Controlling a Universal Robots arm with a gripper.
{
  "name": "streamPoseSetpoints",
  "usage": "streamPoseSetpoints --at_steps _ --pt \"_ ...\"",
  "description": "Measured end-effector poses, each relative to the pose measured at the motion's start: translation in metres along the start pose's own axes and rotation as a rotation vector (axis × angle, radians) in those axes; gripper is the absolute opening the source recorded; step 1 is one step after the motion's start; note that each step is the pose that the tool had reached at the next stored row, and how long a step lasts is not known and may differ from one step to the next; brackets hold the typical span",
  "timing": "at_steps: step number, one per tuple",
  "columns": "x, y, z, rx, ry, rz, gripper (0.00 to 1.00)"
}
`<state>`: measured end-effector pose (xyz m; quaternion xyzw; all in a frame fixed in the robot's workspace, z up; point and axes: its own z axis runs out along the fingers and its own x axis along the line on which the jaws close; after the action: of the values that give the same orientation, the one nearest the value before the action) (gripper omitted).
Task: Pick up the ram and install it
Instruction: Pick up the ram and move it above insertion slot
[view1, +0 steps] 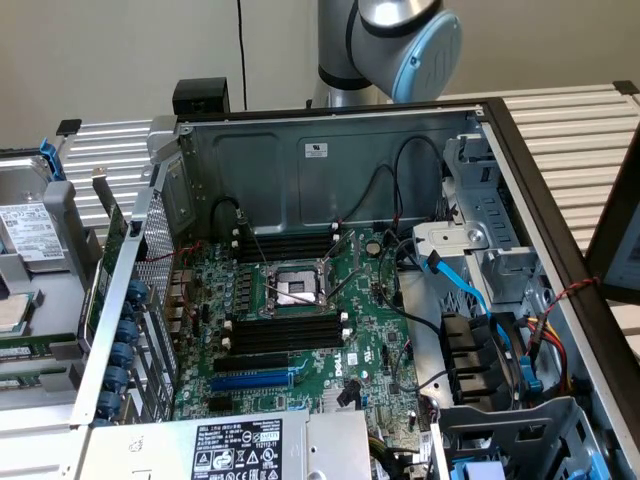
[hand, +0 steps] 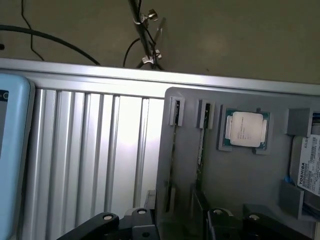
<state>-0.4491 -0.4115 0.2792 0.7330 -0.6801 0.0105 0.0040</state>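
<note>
The gripper (hand: 177, 226) hangs over the grey tray (hand: 240, 190) — open or closed, I cannot tell. The ram (hand: 172, 150) stands on edge in a tray slot — a second stick (hand: 200, 150) just beside it, a processor chip (hand: 246, 128) further along.

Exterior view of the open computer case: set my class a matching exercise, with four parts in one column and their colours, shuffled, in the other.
Parts
1. motherboard
2. memory slots
3. long expansion slot
4. processor socket frame

Colours
A. blue
B. silver
C. green
D. black with white end clips

Pairs: 1-C, 2-D, 3-A, 4-B
</note>
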Motion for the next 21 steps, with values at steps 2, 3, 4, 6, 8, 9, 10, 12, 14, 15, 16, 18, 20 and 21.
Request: streamPoseSetpoints --at_steps 2,3,4,6,8,9,10,12,14,15,16,18,20,21 --pt "0.000 -0.0002 0.0036 0.0000 0.0002 0.001 0.42" --pt "-0.001 -0.0003 0.0051 -0.0003 0.0008 0.001 0.42" --pt "-0.002 -0.0003 0.0068 -0.0004 0.0013 0.002 0.42" --pt "-0.005 -0.0004 0.0106 -0.0003 0.0021 0.003 0.42" --pt "-0.007 -0.0004 0.0143 -0.0001 0.0027 0.003 0.42" --pt "-0.008 0.0005 0.0160 -0.0005 0.0039 0.004 0.42" --pt "-0.008 0.0021 0.0176 -0.0007 0.0046 0.003 0.42" --pt "-0.008 0.0059 0.0212 -0.0005 0.0048 0.004 0.42" --pt "-0.007 0.0066 0.0242 -0.0065 0.0044 0.003 0.42" --pt "-0.007 0.0067 0.0249 -0.0162 0.0037 0.003 0.42" --pt "-0.007 0.0067 0.0261 -0.0216 0.0032 0.003 0.42" --pt "-0.007 0.0068 0.0298 -0.0219 0.0032 0.004 0.42" --pt "-0.007 0.0068 0.0334 -0.0221 0.0032 0.006 0.42" --pt "-0.007 0.0068 0.0352 -0.0223 0.0033 0.008 0.42"
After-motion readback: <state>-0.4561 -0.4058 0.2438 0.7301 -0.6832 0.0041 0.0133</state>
